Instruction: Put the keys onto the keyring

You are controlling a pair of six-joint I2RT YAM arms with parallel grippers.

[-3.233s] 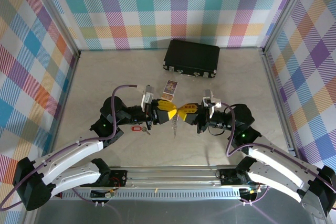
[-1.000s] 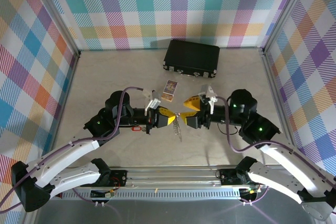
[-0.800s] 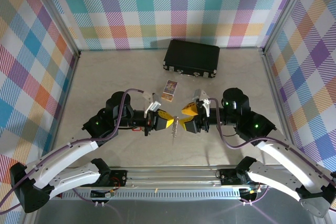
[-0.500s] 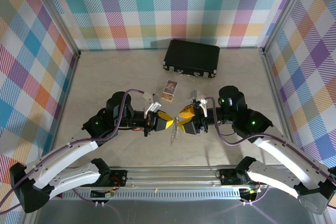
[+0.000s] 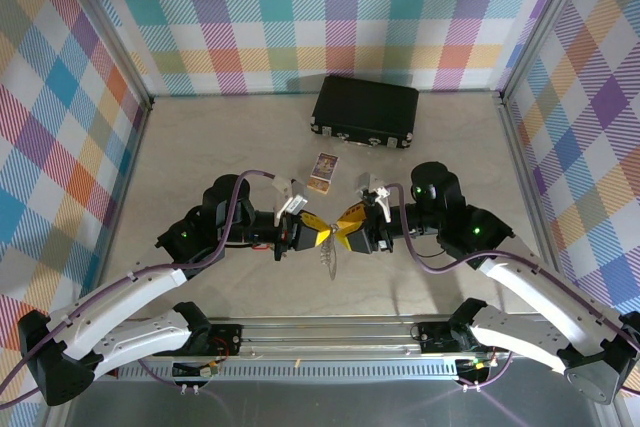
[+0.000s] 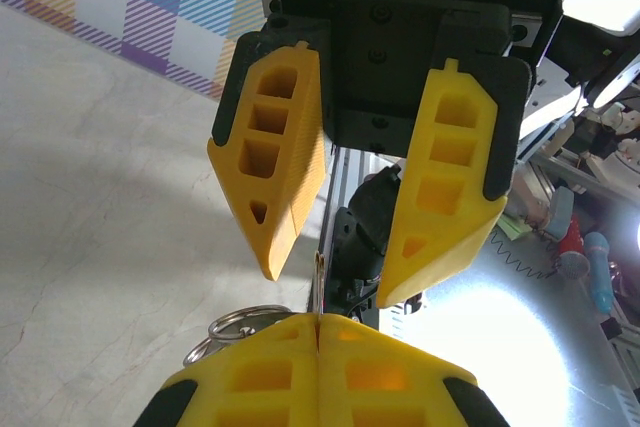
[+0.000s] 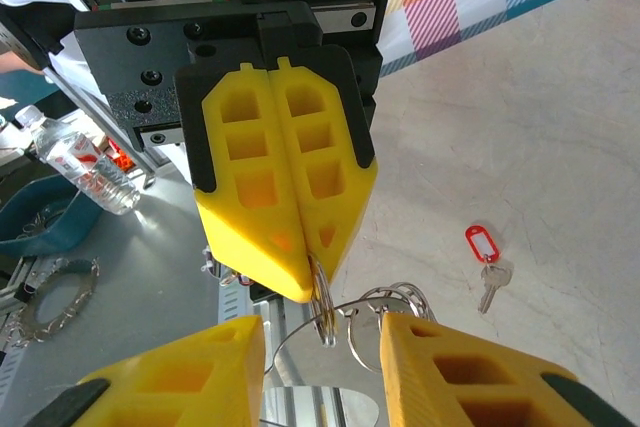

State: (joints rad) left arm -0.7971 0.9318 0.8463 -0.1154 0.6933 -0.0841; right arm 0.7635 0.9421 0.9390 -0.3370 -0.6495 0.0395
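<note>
**A:** Item one, containers?

**B:** One black case (image 5: 365, 110), flat on the counter (image 5: 200, 147) at its far edge, right of the middle. Lid shut, contents hidden, nothing resting on top.

**A:** Item two, loose goods near it?

**B:** One small printed card (image 5: 324, 169) box, on the counter, on the near side of the case and apart from it, towards the middle.

**A:** Item three, the keyring?

**B:** The keyring (image 5: 330, 257) is off the counter, hanging between the two hands over the middle, nearer the near edge. In the right wrist view its thin metal loop (image 7: 323, 297) runs up into the tips of the left hand, with smaller rings beside it.

**A:** Item four, the hands?

**B:** Left hand (image 5: 325, 238): yellow fingers pressed together, pinching the keyring's loop edge-on. Right hand (image 5: 343, 230): facing the left one tip to tip, fingers parted, with the rings lying in the gap between them. Whether either finger touches metal, cannot tell.

**A:** Item five, the keys?

**B:** The keys (image 7: 484, 259) are one silver key joined to a red oval tag, flat on bare counter. They are seen from the right wrist past the left hand, well apart from the keyring and not held by either hand
</note>
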